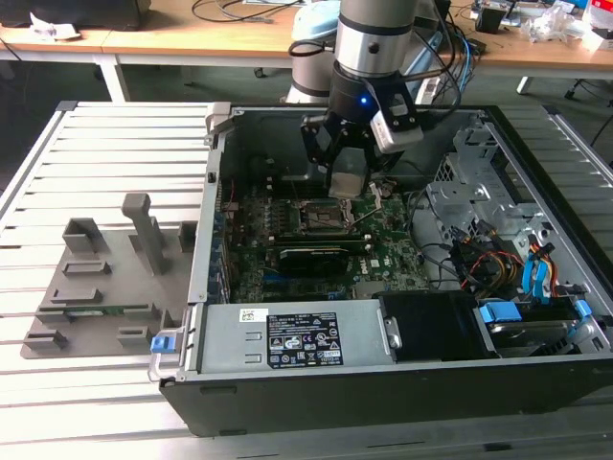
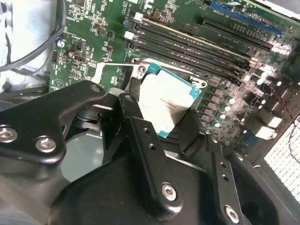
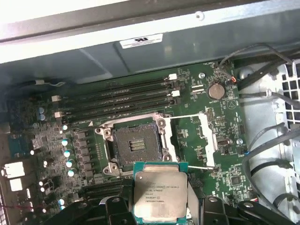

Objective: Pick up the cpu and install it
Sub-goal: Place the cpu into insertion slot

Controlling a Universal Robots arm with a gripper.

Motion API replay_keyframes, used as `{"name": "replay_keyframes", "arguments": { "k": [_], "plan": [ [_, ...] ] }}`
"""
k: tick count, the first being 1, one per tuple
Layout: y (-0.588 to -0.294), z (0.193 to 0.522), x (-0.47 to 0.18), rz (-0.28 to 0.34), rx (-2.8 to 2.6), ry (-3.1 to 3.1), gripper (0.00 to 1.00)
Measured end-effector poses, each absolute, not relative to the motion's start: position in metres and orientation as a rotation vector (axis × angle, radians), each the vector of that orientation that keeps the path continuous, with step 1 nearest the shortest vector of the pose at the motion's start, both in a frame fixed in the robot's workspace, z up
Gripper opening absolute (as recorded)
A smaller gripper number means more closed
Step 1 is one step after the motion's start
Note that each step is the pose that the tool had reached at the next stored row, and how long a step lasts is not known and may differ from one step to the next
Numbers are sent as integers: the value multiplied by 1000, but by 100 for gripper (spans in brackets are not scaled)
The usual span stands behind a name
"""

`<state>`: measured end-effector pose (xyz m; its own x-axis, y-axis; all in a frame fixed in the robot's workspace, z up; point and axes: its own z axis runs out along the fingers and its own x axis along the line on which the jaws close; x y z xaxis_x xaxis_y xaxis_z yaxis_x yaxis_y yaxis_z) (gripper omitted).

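While the gripper [image 2: 164, 118] pinches the cpu [image 2: 167, 105] by two opposite edges, the chip hangs just above the open socket [image 3: 138, 143] mid-motherboard [image 3: 208, 124], seemingly not touching. The open computer case [image 1: 287, 402] lies on a slatted metal bench [image 1: 115, 144]; wooden desks [image 1: 172, 38] stand behind.

Pale wooden desks [image 1: 163, 43] with tangled cables [image 1: 230, 10] behind a ribbed grey metal worktable [image 1: 115, 144], dark floor [image 1: 192, 81] between

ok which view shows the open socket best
The first wrist view: the socket lies open and whole, right next to the held cpu. The exterior view shows it small, below the gripper. In the second wrist view the cpu covers most of it.
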<state>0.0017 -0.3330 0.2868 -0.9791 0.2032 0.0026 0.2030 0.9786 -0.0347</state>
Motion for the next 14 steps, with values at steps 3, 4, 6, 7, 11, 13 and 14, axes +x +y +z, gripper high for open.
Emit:
{"name": "replay_keyframes", "arguments": {
  "k": [3,4,6,7,11,13,14],
  "plan": [
    [-333,287,2,56,-384,-3111,55],
    [-333,287,2,56,-414,-3107,55],
    [-333,287,2,57,-447,-3102,55],
    [-333,287,2,58,-477,-3097,55],
    [-333,286,2,59,-579,-3078,55],
    [-333,286,2,60,-625,-3069,55],
    [-333,286,2,61,-656,-3062,55]
  ]
}}
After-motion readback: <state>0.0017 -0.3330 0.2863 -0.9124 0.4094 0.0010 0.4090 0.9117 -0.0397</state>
